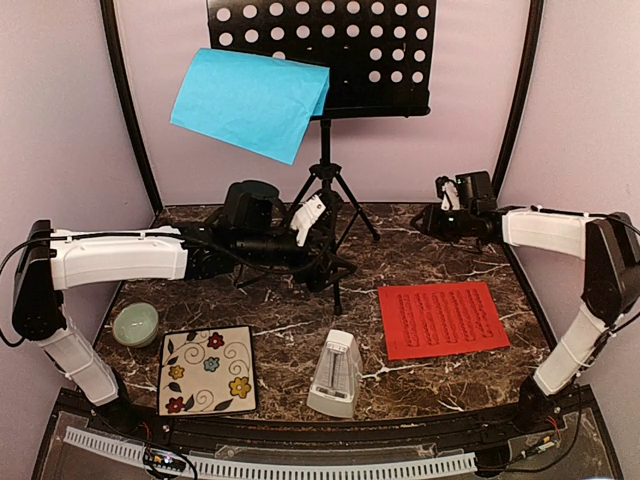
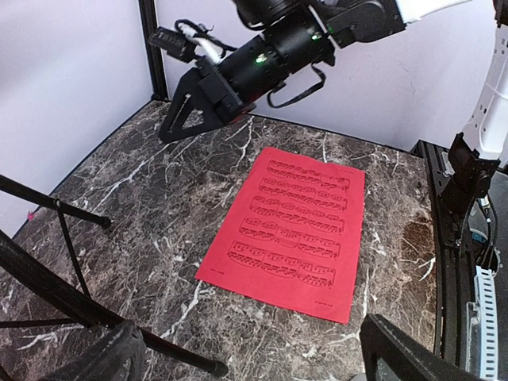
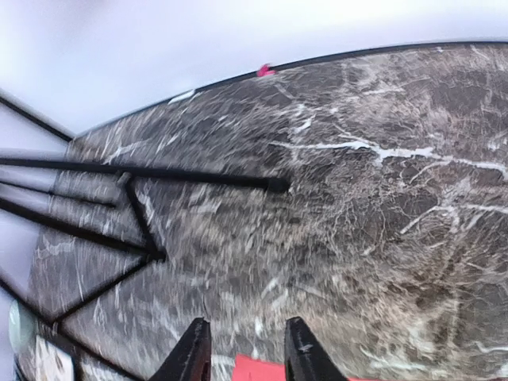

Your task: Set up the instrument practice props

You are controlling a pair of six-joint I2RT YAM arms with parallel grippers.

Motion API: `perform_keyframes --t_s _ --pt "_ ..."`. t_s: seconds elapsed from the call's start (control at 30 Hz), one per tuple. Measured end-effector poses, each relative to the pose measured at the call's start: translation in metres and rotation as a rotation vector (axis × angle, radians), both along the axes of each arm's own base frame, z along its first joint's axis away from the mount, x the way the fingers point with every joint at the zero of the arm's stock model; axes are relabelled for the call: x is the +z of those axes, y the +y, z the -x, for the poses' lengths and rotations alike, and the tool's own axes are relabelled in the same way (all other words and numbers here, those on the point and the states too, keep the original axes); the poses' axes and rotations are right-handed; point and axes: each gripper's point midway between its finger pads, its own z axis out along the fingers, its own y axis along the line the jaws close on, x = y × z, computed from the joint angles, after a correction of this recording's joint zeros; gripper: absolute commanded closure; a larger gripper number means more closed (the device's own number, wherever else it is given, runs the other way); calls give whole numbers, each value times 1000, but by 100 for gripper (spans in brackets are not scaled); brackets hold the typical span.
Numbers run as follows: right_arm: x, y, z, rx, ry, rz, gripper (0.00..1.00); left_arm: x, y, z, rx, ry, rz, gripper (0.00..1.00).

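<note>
The right gripper (image 3: 247, 324), jaws slightly parted and empty, hovers near the flat red music sheet (image 1: 443, 318). The left gripper (image 2: 250, 321) is wide open beside the music stand (image 1: 322, 50) legs.

The blue sheet (image 1: 250, 100) partly hides the music stand (image 1: 360, 95); the blurred right wrist view probably crops the red sheet (image 3: 258, 371).

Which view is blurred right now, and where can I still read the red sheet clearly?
Left wrist view: sharp, red sheet staves crisp; right wrist view: marble table smeared by blur, sheet barely in frame; top view: evenly lit, sharp.
</note>
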Motion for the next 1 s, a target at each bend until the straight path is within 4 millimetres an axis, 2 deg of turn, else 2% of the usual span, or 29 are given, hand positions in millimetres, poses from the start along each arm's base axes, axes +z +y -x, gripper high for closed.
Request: perform_keyframes --t_s 0.1,0.17,0.23,0.37,0.4,0.5,0.73,1.0 --pt "14 -3 28 71 -25 15 63 0 0 0 0 -1 1 3" --pt "9 1 54 122 0 15 64 1 0 0 -1 -2 1 3" --pt "-4 15 90 187 46 23 67 1 0 0 -2 -2 1 3" --pt "-34 58 170 360 160 41 75 3 -1 1 -7 -4 8 3" --pt "-41 63 185 390 185 47 76 3 -1 1 -10 -3 10 3" --pt "-62 64 213 416 256 72 80 5 -3 2 -19 -5 19 3" --pt "-104 51 254 391 389 99 82 9 -4 2 -23 -5 35 3" --pt "-130 53 244 327 430 131 85 10 -5 2 -23 -4 39 3"
